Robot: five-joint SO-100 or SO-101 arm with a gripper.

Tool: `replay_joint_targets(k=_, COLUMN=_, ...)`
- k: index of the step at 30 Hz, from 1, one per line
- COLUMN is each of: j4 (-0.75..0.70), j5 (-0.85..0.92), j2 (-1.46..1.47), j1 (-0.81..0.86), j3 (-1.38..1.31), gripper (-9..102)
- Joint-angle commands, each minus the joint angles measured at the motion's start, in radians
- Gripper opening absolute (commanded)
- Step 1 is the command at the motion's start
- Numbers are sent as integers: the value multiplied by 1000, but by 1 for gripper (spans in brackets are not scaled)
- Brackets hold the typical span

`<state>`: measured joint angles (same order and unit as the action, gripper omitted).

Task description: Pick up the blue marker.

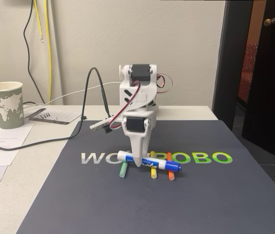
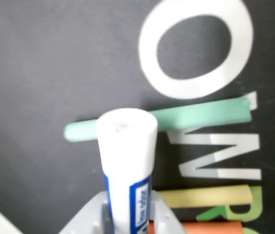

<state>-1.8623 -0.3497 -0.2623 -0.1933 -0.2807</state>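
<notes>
Dark mat (image 1: pixel 127 204) with white and green lettering covers your desk (image 1: pixel 10 190); paper cup (image 1: pixel 5 104) and papers sit at left in the fixed view. Your white claw (image 1: pixel 138 165) points straight down, closed around the blue marker (image 1: pixel 149 161) mid-barrel. Marker lies crosswise over the green stick (image 1: pixel 123 170), yellow stick (image 1: pixel 153 171) and orange stick (image 1: pixel 170 170). Wrist view: marker's white end (image 2: pixel 126 146) rises between the fingers, green stick (image 2: pixel 200 117) behind it. Can't tell if it's lifted off the sticks.
</notes>
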Motion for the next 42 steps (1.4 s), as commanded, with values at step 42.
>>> replay_joint_targets(k=42, j4=359, j5=74, j2=-1666, j1=-17, j3=1856, gripper=0)
